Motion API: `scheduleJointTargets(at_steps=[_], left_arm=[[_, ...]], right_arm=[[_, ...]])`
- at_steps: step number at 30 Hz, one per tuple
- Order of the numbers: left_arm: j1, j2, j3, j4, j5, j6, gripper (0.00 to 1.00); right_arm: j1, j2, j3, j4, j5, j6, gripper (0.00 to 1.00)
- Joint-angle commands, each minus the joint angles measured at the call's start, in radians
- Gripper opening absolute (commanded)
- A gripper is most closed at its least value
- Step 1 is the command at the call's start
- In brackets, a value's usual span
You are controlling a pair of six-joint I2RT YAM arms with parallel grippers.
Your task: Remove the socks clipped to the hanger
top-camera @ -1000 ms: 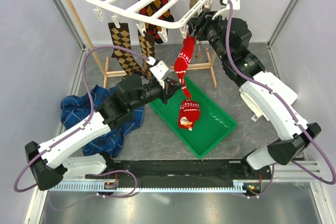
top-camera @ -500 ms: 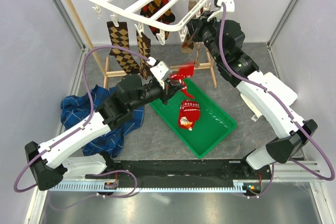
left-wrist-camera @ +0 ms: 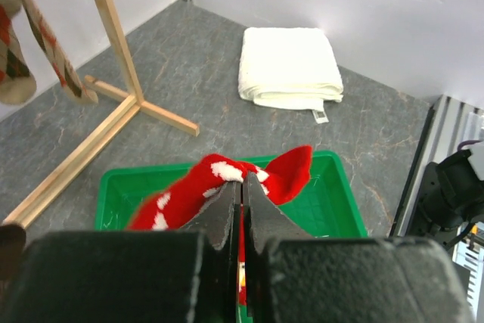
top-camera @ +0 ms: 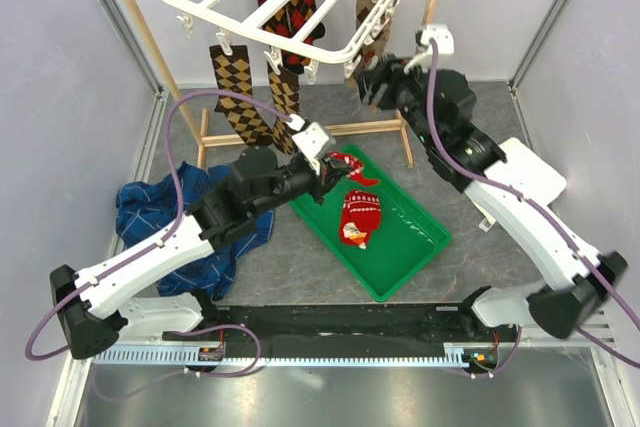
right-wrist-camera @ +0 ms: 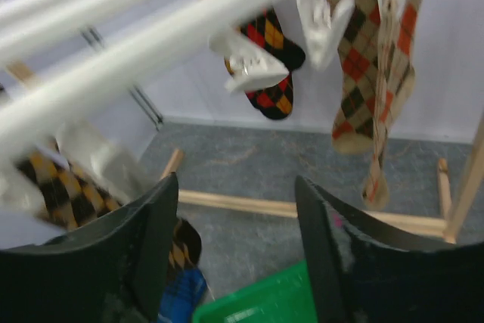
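The white hanger (top-camera: 300, 42) hangs at the back, tilted. Brown-and-tan argyle socks (top-camera: 232, 95) dangle from its near clips, and black-red-yellow socks (top-camera: 287, 2) hang further back. My left gripper (top-camera: 326, 164) is shut on a red sock with white pattern (top-camera: 347, 161), free of the hanger, over the far end of the green tray (top-camera: 415, 242). In the left wrist view the jaws (left-wrist-camera: 242, 187) pinch that red sock (left-wrist-camera: 291, 172). A second red sock (top-camera: 360, 217) lies in the tray. My right gripper (top-camera: 373, 82) stands open and empty just under the hanger's right edge (right-wrist-camera: 151, 43), near a tan argyle sock (right-wrist-camera: 374, 58).
The wooden rack (top-camera: 148, 47) holds the hanger; its foot bar (top-camera: 372, 129) crosses the floor behind the tray. A blue plaid cloth (top-camera: 160, 212) lies under my left arm. A white folded cloth (left-wrist-camera: 289, 66) sits beyond the tray. Walls close in on three sides.
The red sock has come off its clip and now droops from my left gripper over the tray. My right gripper has opened and drawn back from the clip, and the hanger has barely moved.
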Motion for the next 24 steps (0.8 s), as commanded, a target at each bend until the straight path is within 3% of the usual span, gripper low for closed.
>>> scheduleJointTargets(at_steps=[1,10,14,17,21,24], left_arm=[[-0.098,0.033,0.003,-0.019,-0.158,0.072,0.02],[-0.117,0.112,0.007,-0.02,-0.134,-0.13,0.02],[-0.117,0.189,-0.055,0.01,-0.2,-0.182,0.04],[-0.118,0.261,-0.072,0.02,-0.171,-0.235,0.06],[-0.12,0.281,-0.098,0.053,-0.183,-0.287,0.52],[-0.118,0.255,-0.112,0.056,-0.235,-0.287,0.63]], right_arm=[[0.005,-0.184,-0.215,0.002,-0.019,0.006,0.75],[0.005,-0.51,-0.578,-0.048,-0.012,0.095,0.87],[0.005,-0.633,-0.662,-0.106,0.024,0.09,0.88],[0.005,-0.725,-0.705,-0.129,0.07,0.079,0.88],[0.005,-0.791,-0.712,-0.155,0.087,0.05,0.88],[0.005,-0.805,-0.708,-0.171,0.087,0.037,0.88]])
